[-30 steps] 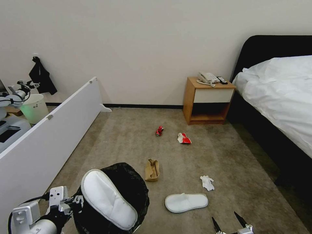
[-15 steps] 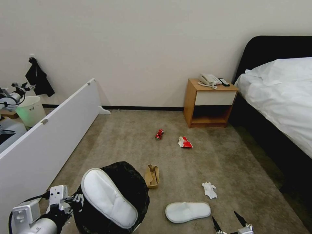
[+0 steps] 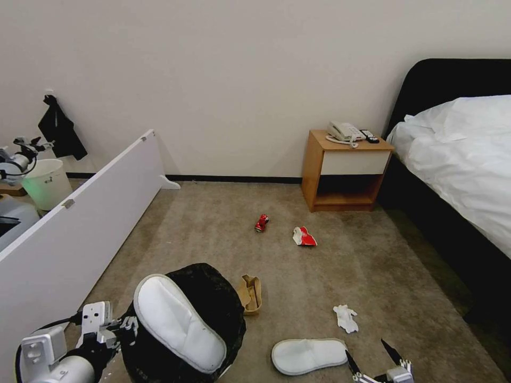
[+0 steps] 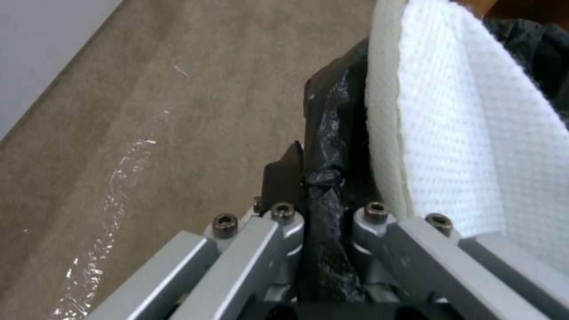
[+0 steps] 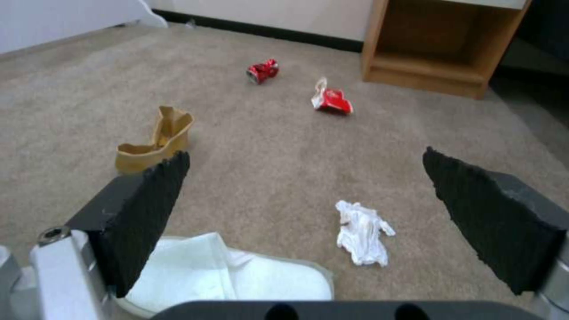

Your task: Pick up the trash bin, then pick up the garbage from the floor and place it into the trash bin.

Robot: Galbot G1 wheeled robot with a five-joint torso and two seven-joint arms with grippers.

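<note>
The trash bin (image 3: 226, 311), lined with a black bag, hangs at the lower left of the head view. A white slipper (image 3: 178, 322) lies across its mouth. My left gripper (image 3: 125, 325) is shut on the bin's rim. The left wrist view shows that gripper (image 4: 323, 195) clamping the black bag (image 4: 332, 133) beside the slipper (image 4: 462, 133). My right gripper (image 3: 373, 355) is open, low over the floor (image 3: 330, 276), just right of a second white slipper (image 3: 308, 355). In the right wrist view that slipper (image 5: 237, 275) lies under the open gripper (image 5: 303, 155). A tissue (image 5: 362, 231) lies just beyond.
Farther out lie a brown paper bag (image 3: 250, 293), a crushed red can (image 3: 261, 222) and a red-and-white wrapper (image 3: 304, 236). A white board (image 3: 80, 229) stands along the left. A wooden nightstand (image 3: 348, 170) and a bed (image 3: 463, 159) are at the right, and an unlined white bucket (image 3: 48, 183) at the far left.
The whole picture has shifted, so the camera has moved and the floor litter sits lower in view. The second slipper now lies closer to my right gripper. Both grippers keep their states.
</note>
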